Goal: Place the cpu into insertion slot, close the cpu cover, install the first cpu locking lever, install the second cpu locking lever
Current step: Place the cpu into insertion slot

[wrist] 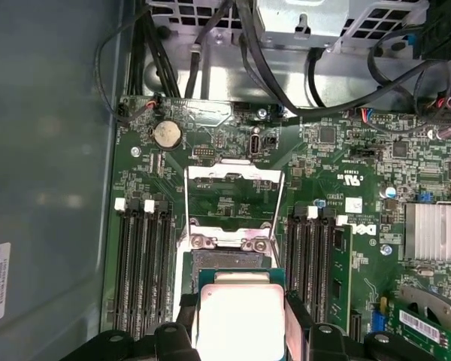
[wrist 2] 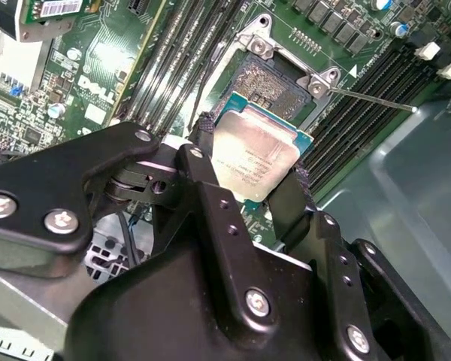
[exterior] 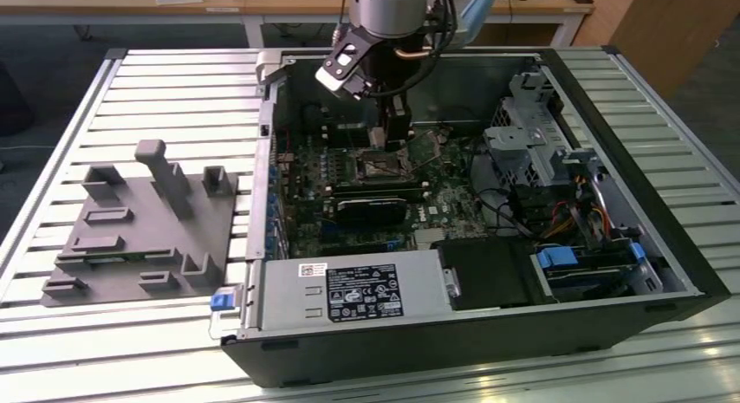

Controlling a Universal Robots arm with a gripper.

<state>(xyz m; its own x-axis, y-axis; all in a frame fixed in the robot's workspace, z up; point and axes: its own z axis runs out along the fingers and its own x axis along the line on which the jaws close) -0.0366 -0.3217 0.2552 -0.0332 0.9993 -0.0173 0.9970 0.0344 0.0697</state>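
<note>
Cpu (wrist 2: 255, 150), in the second wrist view, is pinched by two edges between the fingers (wrist 2: 203, 169) of the gripper (wrist 2: 252, 162), just short of the slot (wrist 2: 274, 79). In the first wrist view the cover (wrist: 234, 197) stands flipped open beyond the slot. In the exterior view the gripper hangs low inside the case (exterior: 463, 351). Set down skewed or off-centre, it would likely jam on the rim or damage contacts.

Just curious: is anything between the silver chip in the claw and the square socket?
No. In the second wrist view the stretch between the cpu, held in the gripper, and the open insertion slot is bare.
</note>
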